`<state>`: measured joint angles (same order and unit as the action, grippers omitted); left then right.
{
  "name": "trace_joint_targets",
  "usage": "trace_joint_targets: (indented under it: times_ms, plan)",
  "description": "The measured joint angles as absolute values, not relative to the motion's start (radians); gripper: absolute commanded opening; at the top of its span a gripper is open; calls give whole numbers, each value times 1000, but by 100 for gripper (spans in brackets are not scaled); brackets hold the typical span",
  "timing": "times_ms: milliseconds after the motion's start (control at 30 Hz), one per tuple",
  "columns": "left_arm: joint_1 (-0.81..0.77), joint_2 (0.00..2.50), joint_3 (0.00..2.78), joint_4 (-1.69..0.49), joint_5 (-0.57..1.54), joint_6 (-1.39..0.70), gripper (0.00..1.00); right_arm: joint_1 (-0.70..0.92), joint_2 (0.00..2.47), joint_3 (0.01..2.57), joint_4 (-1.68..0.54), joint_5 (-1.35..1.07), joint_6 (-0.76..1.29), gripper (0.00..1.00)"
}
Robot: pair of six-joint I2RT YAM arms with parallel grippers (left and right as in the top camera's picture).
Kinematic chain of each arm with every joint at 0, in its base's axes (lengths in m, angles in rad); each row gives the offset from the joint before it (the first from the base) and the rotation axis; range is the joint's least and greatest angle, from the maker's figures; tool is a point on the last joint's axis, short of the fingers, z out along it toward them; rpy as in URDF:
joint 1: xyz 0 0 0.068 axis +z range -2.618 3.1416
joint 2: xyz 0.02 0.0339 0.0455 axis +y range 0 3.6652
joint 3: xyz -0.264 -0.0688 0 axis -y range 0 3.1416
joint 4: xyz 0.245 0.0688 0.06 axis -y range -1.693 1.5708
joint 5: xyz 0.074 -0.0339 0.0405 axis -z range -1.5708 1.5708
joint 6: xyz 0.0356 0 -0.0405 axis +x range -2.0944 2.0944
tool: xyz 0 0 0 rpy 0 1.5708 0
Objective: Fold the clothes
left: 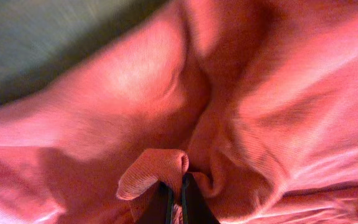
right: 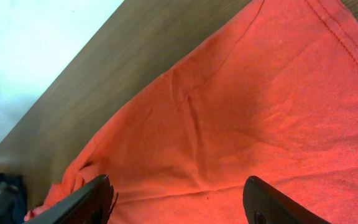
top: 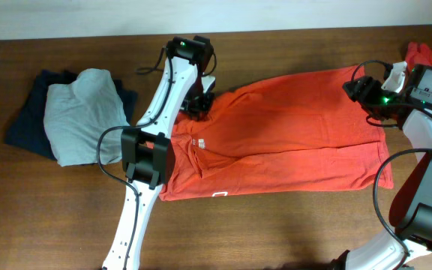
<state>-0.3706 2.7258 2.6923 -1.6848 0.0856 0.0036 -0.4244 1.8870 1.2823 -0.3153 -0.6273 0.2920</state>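
left gripper point(left: 174, 190) pinches a t-shirt point(top: 291, 127) fold; right gripper point(right: 179, 186) hangs spread-fingered above it.

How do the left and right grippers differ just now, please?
The left gripper is shut, pinching a fold of the orange T-shirt; the right gripper is open, gripping nothing. In the overhead view, the left gripper is at the shirt's left end, the right gripper at its right end. Both are by the shirt's far edge.

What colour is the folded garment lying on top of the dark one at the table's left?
The folded garment is light grey; the overhead view shows it best.
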Motion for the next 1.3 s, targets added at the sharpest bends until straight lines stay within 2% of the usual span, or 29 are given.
trace_joint_targets:
  times_ms: [233,300,333,367,400,433,500,633,967,1300]
  plan:
    - [-389,2726,2614,-1684,93,4,0,-424,1887,1282,-322,-627,292,72]
    - [-392,2726,2614,-1684,93,3,6,-424,1887,1282,-322,-627,293,72]
    - [-393,2726,2614,-1684,93,3,16,-424,1887,1282,-322,-627,292,72]
    - [-393,2726,2614,-1684,94,2,47,-424,1887,1282,-322,-627,292,73]
    - [-393,2725,2614,-1684,96,-1,54,-424,1887,1282,-323,-627,292,73]
    - [-393,2724,2613,-1684,97,-5,56,-424,1887,1283,-326,-627,292,73]
    - [-392,2712,2608,-1684,86,-8,72,-424,1887,1283,-337,-628,292,73]
    - [-384,2643,2600,-1684,44,-14,86,-423,1887,1299,-420,-629,292,74]
    - [-264,2256,2599,-1684,-14,-15,87,-361,1915,1590,-622,-522,284,74]
    - [-197,2083,2600,-1687,-23,-15,87,-353,2150,1798,-574,-305,276,74]
